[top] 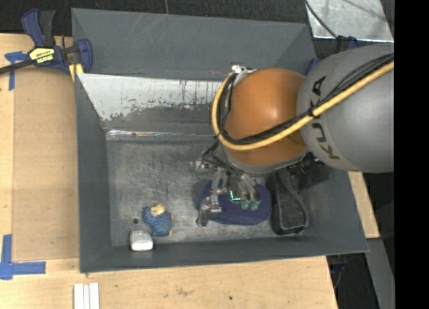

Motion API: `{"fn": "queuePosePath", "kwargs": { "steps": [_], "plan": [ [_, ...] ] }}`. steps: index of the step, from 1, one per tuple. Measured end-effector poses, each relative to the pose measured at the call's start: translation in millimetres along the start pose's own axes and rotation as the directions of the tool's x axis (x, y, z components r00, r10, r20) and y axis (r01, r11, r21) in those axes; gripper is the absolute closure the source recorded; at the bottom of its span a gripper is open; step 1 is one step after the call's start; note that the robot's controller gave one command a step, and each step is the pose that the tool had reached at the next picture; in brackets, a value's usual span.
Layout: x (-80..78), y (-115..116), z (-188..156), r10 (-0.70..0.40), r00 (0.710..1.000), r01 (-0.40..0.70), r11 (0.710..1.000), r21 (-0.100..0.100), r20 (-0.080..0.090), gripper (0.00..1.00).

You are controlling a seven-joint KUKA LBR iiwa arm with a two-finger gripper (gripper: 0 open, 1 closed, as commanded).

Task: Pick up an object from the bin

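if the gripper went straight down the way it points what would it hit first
Most likely the dark blue rounded thing lying right under the gripper, near the front wall of the bin. From this angle I cannot tell whether they touch.

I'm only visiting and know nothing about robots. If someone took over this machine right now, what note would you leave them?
Pincer: low in the bin, directly over a dark blue rounded thing near the front wall. I cannot tell whether it grips it.
Other things: a black oblong thing just to the right; a small blue lump and a small white piece at the front left.
Done: arm positioned at the blue thing.
Left: secure one thing and lift it out.
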State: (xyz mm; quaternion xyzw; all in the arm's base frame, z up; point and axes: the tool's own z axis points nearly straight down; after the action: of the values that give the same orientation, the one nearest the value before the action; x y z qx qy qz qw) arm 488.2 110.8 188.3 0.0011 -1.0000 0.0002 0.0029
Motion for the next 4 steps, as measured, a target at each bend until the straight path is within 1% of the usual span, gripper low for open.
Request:
{"fn": "queuePosePath", "kwargs": {
  "steps": [1, 2, 3, 4],
  "plan": [
    [-2.5, -86.0, 115.5, -0.135, 0.990, 0.136, 0.991, -0.007, 0.028, 0.00],
    [-43.5, -123.7, 80.5, -0.236, 0.972, 0.236, 0.972, -0.001, 0.010, 0.00],
    [-76.3, -119.7, 104.9, -0.102, 0.995, 0.102, 0.995, -0.002, 0.006, 0.00],
    [-76.4, -119.8, 104.5, -0.100, 0.995, 0.100, 0.995, -0.002, 0.006, 1.00]
  ]
}}
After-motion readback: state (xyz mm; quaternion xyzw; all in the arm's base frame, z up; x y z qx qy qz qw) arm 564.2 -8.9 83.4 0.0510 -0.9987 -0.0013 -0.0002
